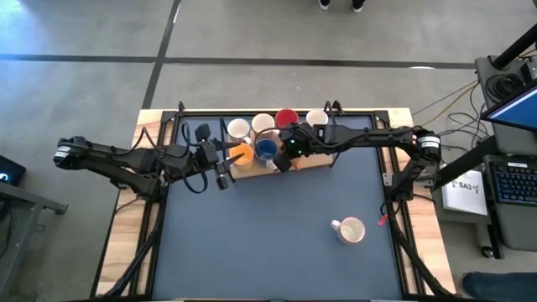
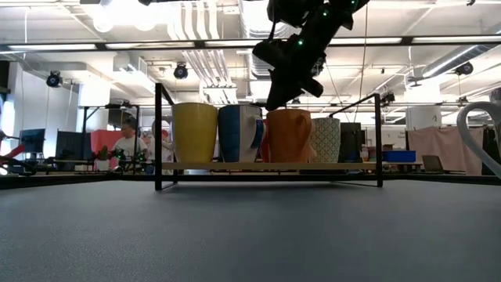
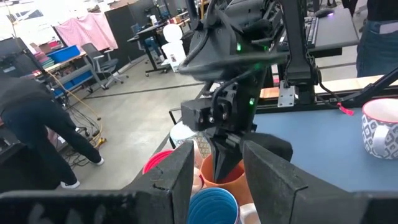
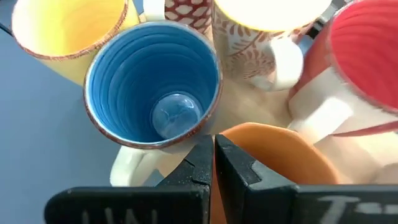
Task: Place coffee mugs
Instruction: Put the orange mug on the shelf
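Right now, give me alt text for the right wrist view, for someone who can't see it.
The right gripper, jaws shut, hangs over the rim of an orange ceramic mug on a pale wooden shelf. Beside it stand a blue-lined round mug, a yellow mug, a cream patterned mug and a red mug.

Blue mug [image 4: 152, 93] (ribbed inside); yellow mug [image 4: 68, 28]; red mug [image 4: 367, 50].

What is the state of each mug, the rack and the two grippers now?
Blue mug: upright on rack, empty.
Yellow mug: upright on rack.
Orange mug: upright on rack, right gripper shut above its rim.
Patterned white mug: alone on table, off rack.
Rack: holds several mugs.
Left gripper: open, empty.
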